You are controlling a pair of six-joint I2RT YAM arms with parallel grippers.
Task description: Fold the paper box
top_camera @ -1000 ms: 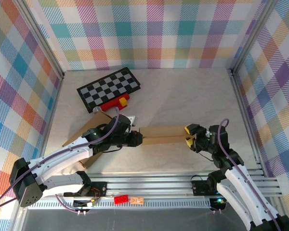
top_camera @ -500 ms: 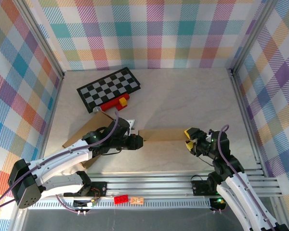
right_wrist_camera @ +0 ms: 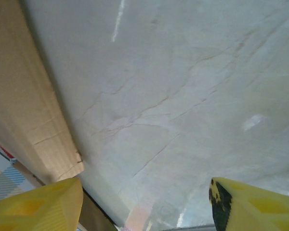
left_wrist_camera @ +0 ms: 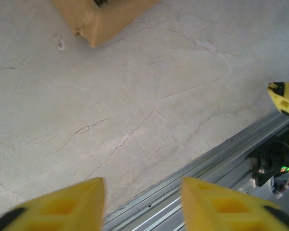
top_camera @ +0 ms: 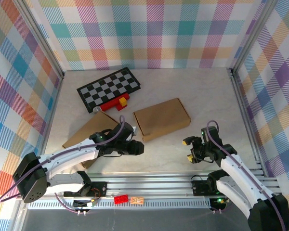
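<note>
Now cardboard box [top_camera: 162, 119] lies flat, closed on table [top_camera: 197, 91]; left gripper [top_camera: 140, 147], right gripper [top_camera: 188, 149] jaws apart, empty; fold looks done, next arms move back in to the box

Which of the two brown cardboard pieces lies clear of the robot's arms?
The folded box in the middle; the other cardboard lies partly under the left arm.

box: the brown flat cardboard box [top_camera: 162, 119], earlier pinched on edge between both tools, now lies flat on the table [top_camera: 207, 96], released | left tool [top_camera: 138, 147]: has let go, jaws parted, just off the box's near-left corner | right tool [top_camera: 188, 149]: jaws wider, pulled back toward near edge, apart from the box
</note>
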